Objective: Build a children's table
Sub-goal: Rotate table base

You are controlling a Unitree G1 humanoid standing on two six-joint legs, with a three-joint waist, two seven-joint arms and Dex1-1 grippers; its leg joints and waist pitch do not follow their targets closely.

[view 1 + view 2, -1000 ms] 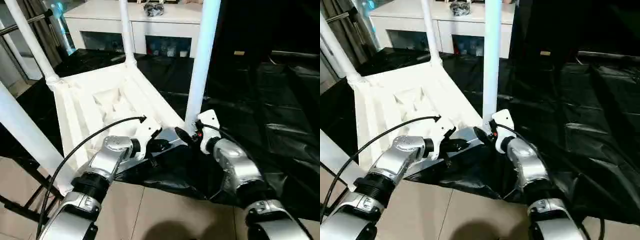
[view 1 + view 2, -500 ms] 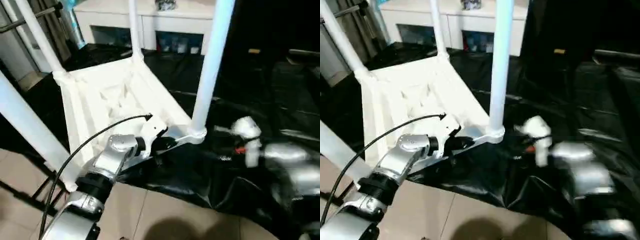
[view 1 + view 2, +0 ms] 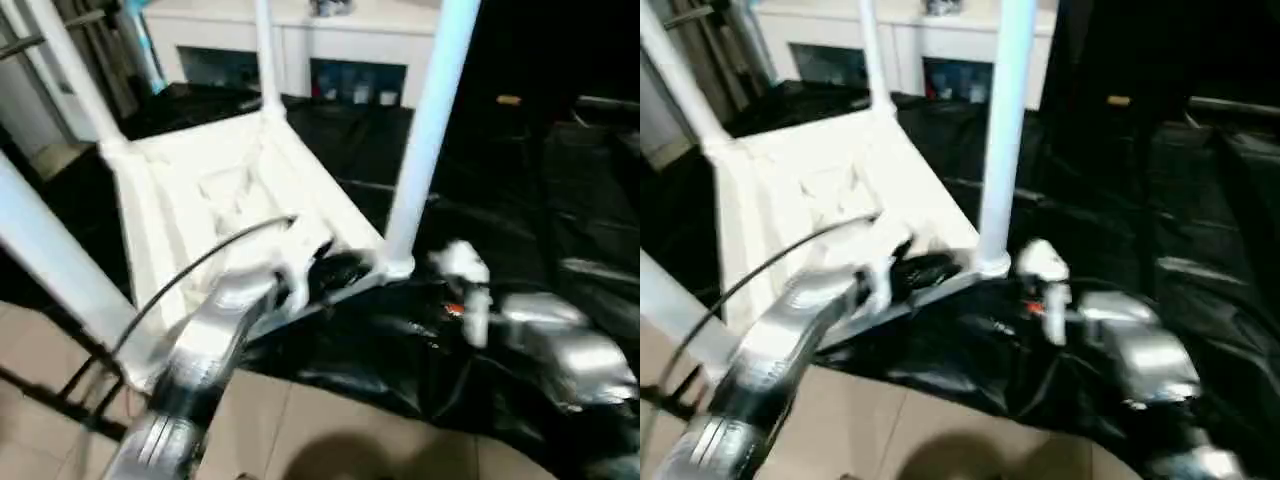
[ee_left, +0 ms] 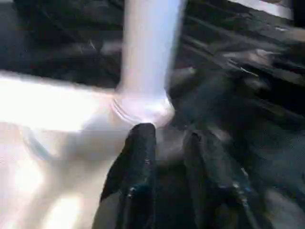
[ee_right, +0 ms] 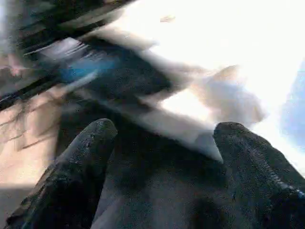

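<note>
Left eye view | tabletop (image 3: 215,190) corner sockets hold legs (image 3: 425,125) | left gripper (image 4: 164,136) narrow | right gripper (image 5: 162,131) wide, empty

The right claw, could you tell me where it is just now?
In the left eye view the right claw hangs open over the black plastic sheet, right of the nearest white tube leg.

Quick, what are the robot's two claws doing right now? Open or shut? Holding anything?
Left gripper: fingers slightly apart by the leg socket, holding nothing visible.
Right gripper: wide open, empty.
</note>
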